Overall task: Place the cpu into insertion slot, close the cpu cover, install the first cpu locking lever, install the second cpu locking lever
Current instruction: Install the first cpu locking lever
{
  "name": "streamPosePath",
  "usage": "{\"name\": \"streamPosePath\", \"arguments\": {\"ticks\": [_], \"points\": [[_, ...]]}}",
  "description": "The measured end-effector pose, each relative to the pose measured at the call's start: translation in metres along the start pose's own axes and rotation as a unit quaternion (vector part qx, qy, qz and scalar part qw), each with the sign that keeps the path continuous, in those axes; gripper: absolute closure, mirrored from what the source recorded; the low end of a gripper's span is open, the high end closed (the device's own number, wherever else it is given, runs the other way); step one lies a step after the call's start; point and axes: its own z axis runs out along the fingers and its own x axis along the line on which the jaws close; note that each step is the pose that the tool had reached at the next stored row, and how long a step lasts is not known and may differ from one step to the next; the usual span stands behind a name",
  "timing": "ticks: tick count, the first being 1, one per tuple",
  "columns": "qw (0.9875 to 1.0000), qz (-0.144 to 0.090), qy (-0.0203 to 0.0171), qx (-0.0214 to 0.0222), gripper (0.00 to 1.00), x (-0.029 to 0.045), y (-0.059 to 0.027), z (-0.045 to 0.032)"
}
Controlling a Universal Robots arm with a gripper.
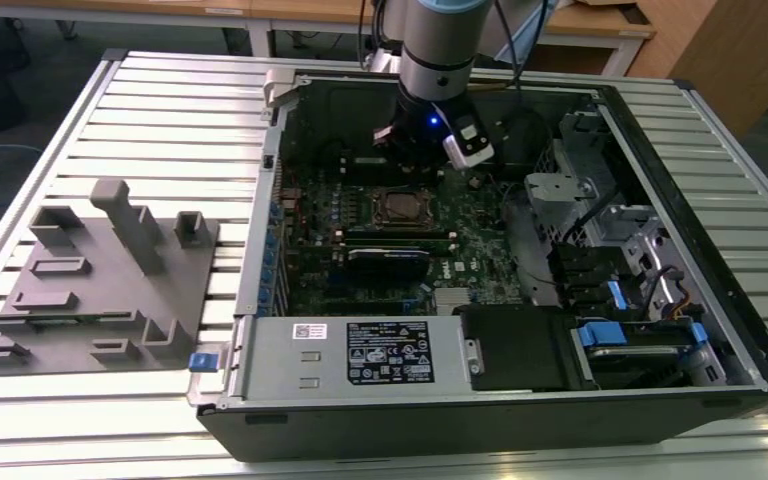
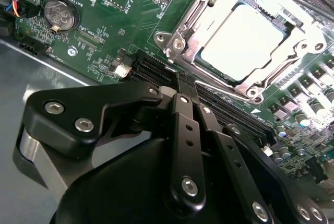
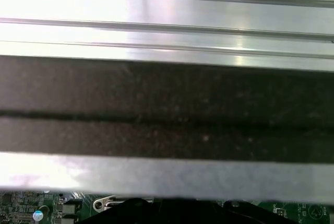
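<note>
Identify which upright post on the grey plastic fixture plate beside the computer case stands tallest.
The narrow grey post at the far middle of the grey plastic fixture plate; it rises well above the squat blocks flanking it.

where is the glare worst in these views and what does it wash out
Second wrist view: glare whitens the cpu top and the cpu cover rim, while the gripper reads dark in front. First wrist view: strong reflections on the table slats, with the computer case wall a black band. Exterior view: even light on the table, the case interior in shadow.
</note>
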Motion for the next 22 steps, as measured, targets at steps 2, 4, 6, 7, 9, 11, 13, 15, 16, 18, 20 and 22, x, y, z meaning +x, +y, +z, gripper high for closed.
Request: {"name": "streamPosePath", "arguments": {"ticks": [2,4,6,7,9,11,13,15,16,18,20,22], "points": [[1.0,0.0,0.0,0.0024,0.9,0.0,-0.0001,0.0006],[1.0,0.0,0.0001,0.0053,0.9,0.0,-0.0002,0.0012],[1.0,0.0,0.0002,0.0087,0.9,0.0,-0.0004,0.0019],[1.0,0.0,0.0002,0.0099,0.9,0.0,-0.0004,0.0024],[0.9999,0.0,0.0002,0.0124,0.9,-0.0001,-0.0004,0.003],[0.9999,0.0,0.0003,0.0137,0.9,0.0,-0.0003,0.0033],[0.9999,0.0,0.0003,0.0141,0.9,0.0,0.0002,0.0035],[0.9999,0.0,0.0003,0.0142,0.9,-0.0001,0.001,0.0037],[0.9999,0.0,0.0003,0.0142,0.9,-0.0001,0.0013,0.0037],[0.9999,0.0,0.0003,0.0141,0.9,-0.0001,0.0015,0.0037],[0.9999,0.0,0.0003,0.0142,0.9,-0.0001,0.0017,0.0035],[0.9999,0.0,0.0003,0.0141,0.9,-0.0002,0.002,0.003]]}}
